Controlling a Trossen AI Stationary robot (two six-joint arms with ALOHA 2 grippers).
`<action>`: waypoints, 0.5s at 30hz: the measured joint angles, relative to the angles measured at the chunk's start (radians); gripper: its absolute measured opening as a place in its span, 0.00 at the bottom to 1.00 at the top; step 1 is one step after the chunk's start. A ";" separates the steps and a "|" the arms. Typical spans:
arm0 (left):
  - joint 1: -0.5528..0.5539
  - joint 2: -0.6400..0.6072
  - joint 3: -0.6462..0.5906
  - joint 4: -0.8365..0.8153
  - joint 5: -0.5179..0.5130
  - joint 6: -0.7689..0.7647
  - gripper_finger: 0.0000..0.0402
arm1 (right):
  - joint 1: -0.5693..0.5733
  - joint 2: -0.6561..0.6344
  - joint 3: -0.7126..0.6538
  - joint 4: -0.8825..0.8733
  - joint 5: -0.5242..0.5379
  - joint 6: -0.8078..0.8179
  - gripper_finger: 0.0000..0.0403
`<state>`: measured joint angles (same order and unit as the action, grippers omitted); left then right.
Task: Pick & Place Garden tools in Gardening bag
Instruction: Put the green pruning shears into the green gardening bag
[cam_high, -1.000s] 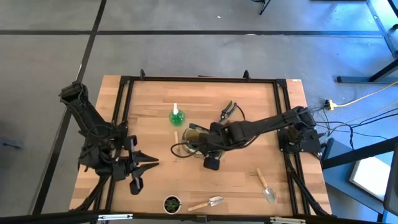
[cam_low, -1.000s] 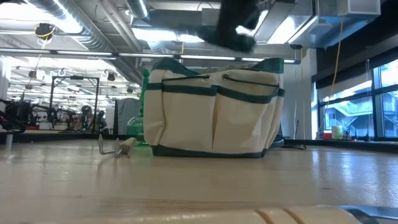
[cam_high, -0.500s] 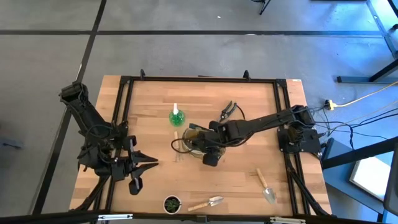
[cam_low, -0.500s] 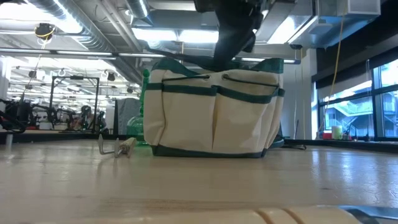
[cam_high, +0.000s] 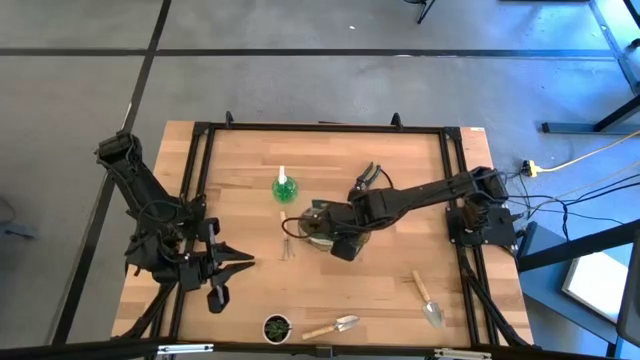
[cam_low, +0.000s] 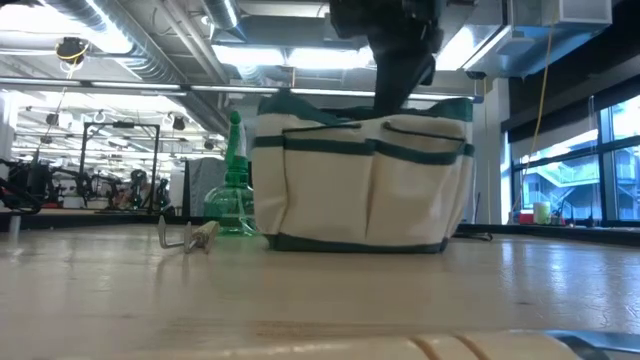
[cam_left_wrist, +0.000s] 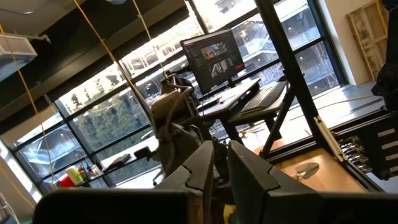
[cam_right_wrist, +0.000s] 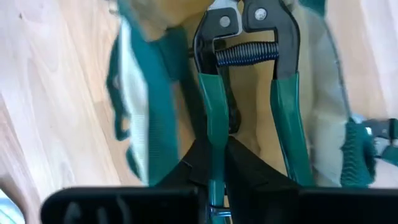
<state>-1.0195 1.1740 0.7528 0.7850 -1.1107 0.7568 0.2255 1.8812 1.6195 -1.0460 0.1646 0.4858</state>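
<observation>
1. The step in hand is the drop-off: the right gripper (cam_right_wrist: 217, 155) hangs over the mouth of the gardening bag (cam_low: 365, 180) near the middle of the desk (cam_high: 240, 300), clamped on one green handle of a pair of pruners (cam_right_wrist: 249, 81) whose head points sideways across the bag.
2. The next move, as I judge it, calls for lowering a little further and letting the pruners fall inside, clear of the bag's rim and handles.
3. What the bag already holds cannot be made out; only tan lining shows past the pruners.
4. Outside the bag lie the green spray bottle (cam_high: 284, 186) just beside it, a second pair of pruners (cam_high: 367, 178) behind it, a fork (cam_high: 286, 232) near its side, and two trowels (cam_high: 430, 298) (cam_high: 334, 326) towards the desk's front edge.
5. The left gripper (cam_high: 240, 263) waits at the desk's left side, fingers drawn close together and holding nothing.
</observation>
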 joint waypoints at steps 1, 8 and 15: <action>0.000 0.000 0.000 0.000 0.000 0.000 0.10 | 0.004 0.000 -0.003 0.001 0.000 0.000 0.06; 0.000 0.000 0.000 0.000 0.000 0.000 0.10 | 0.025 -0.012 -0.004 0.025 0.049 -0.022 0.06; 0.000 0.000 0.000 0.000 0.000 0.000 0.09 | 0.043 -0.069 -0.004 0.029 0.071 -0.030 0.06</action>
<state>-1.0195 1.1740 0.7528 0.7855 -1.1103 0.7563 0.2687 1.8124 1.6157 -1.0171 0.2359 0.4561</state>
